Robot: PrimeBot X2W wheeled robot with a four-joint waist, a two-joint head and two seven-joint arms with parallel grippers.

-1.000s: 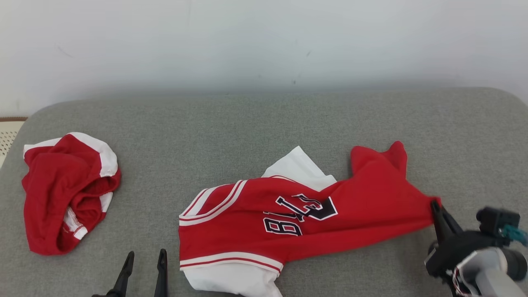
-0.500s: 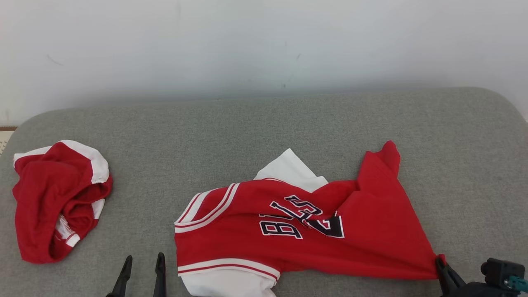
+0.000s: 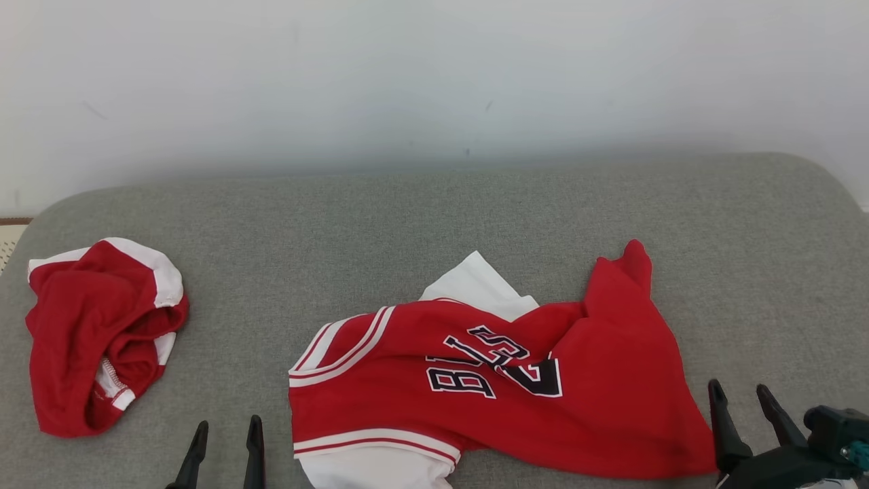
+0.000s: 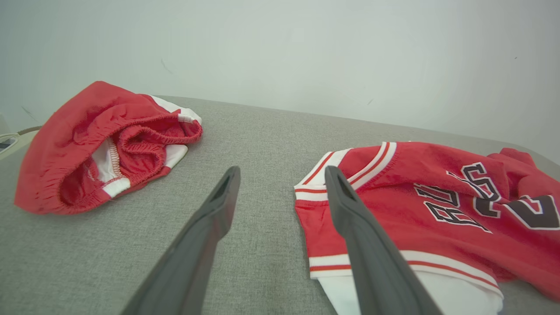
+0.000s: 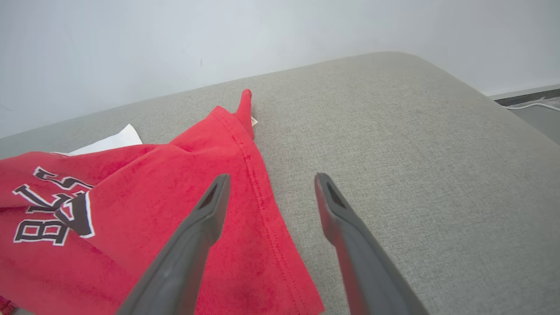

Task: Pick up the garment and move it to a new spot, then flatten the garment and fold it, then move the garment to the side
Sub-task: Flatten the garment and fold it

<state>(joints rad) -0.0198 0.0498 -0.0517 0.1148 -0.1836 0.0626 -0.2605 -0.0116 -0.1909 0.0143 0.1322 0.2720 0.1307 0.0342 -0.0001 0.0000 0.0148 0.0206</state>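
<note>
My right gripper (image 3: 737, 387) has its fingers apart and holds nothing. A corner of the red jersey (image 3: 489, 380) lies just beside it, at its 9 o'clock. My left gripper (image 3: 228, 422) is apart and empty too. The jersey sits on the gray cushion (image 3: 434, 204), to the right of my left gripper. I think the moving is done; flattening and folding are left. It looks bumpy, with white peeking out.
</note>
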